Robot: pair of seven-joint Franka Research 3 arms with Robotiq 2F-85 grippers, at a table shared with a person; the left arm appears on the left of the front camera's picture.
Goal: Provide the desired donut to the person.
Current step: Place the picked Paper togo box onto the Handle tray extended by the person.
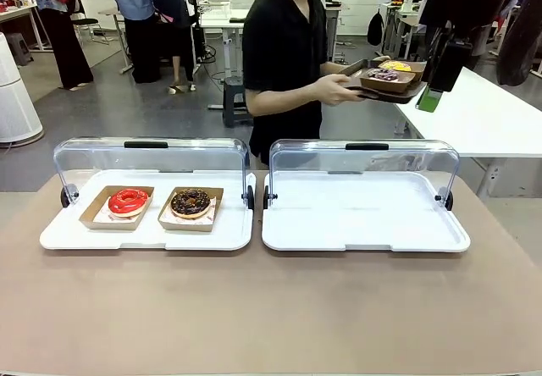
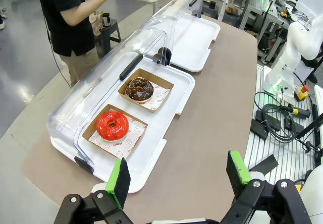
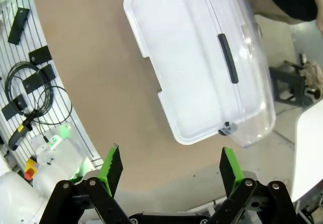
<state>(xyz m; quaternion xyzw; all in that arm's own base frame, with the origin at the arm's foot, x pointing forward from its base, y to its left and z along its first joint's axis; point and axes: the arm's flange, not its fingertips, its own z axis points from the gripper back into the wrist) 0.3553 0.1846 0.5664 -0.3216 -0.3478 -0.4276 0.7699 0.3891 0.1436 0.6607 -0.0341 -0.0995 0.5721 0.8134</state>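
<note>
Well beyond the wide-spread left hand (image 2: 179, 176) lies the red donut (image 2: 112, 125).

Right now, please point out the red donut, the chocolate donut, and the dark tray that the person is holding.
red donut (image 1: 129, 200), front view, on its glazed ring.
chocolate donut (image 2: 139, 89), left wrist view, on its topped ring.
dark tray (image 1: 412, 94), front view, on its near right rim.

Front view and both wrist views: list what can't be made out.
- Dark tray that the person carries, right wrist view: out of the picture.
- The person, left wrist view: cut off by the top edge.
- Paper print under the red donut, left wrist view: too small to read.
</note>
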